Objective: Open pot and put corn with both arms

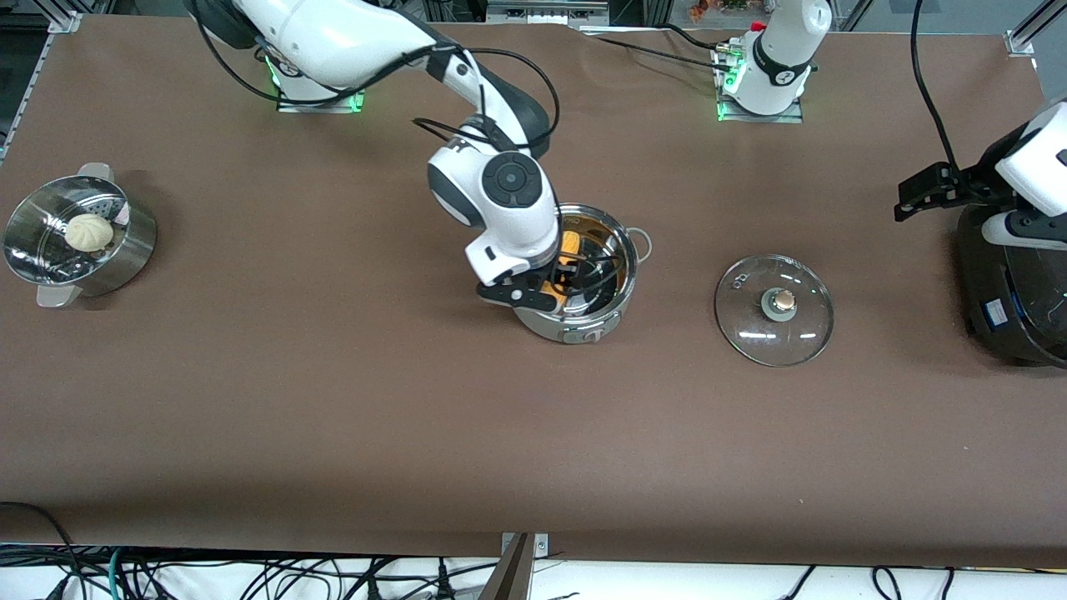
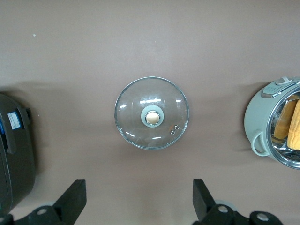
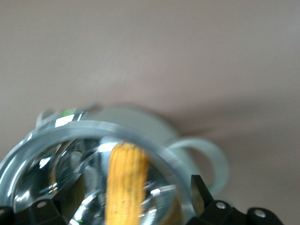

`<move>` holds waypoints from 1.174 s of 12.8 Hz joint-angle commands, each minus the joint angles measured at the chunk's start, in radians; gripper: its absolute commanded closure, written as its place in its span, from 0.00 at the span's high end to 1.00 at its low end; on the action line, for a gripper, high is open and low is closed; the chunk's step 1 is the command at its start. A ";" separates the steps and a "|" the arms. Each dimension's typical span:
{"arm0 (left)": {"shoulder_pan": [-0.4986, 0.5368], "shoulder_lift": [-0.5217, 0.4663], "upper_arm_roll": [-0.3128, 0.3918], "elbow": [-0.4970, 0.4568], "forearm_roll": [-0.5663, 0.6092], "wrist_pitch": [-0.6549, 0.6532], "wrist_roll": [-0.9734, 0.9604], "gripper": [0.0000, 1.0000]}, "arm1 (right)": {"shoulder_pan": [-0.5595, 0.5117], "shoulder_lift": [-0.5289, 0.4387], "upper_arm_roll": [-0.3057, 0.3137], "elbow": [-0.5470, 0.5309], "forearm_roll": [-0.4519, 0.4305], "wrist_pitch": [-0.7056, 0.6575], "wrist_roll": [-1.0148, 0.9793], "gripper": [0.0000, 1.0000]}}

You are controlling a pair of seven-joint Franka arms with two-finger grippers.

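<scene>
The stainless-steel pot [image 1: 583,332] stands open at the table's middle. The yellow-orange corn [image 1: 569,243] lies inside it. My right gripper [image 1: 546,285] is low over the pot's mouth, fingers open, with the corn [image 3: 125,183] lying loose between them in the pot [image 3: 93,129]. The glass lid [image 1: 775,304] with its tan knob lies flat on the table beside the pot, toward the left arm's end. My left gripper [image 1: 917,193] is open and empty, raised over the table between the lid [image 2: 151,114] and the black cooker. The left wrist view also shows the pot [image 2: 260,122] with the corn [image 2: 295,126].
A large black cooker [image 1: 1000,283] stands at the left arm's end of the table, also in the left wrist view [image 2: 16,150]. A perforated steamer basket [image 1: 125,250] holding a pale bun [image 1: 89,232] stands at the right arm's end.
</scene>
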 commanded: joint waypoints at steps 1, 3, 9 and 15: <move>-0.009 -0.019 0.015 -0.021 -0.009 0.001 -0.008 1.00 | -0.194 -0.155 0.015 -0.021 0.003 -0.178 -0.257 1.00; -0.008 -0.019 0.014 -0.020 -0.009 -0.001 -0.008 1.00 | -0.335 -0.230 0.015 -0.018 0.021 -0.276 -0.378 1.00; -0.008 -0.018 0.015 -0.017 -0.009 0.001 -0.011 1.00 | -0.694 -0.304 0.016 0.016 0.121 -0.475 -0.585 1.00; -0.008 -0.019 0.015 -0.019 -0.009 -0.001 -0.010 1.00 | -0.532 -0.515 -0.332 -0.134 0.270 -0.438 -0.856 1.00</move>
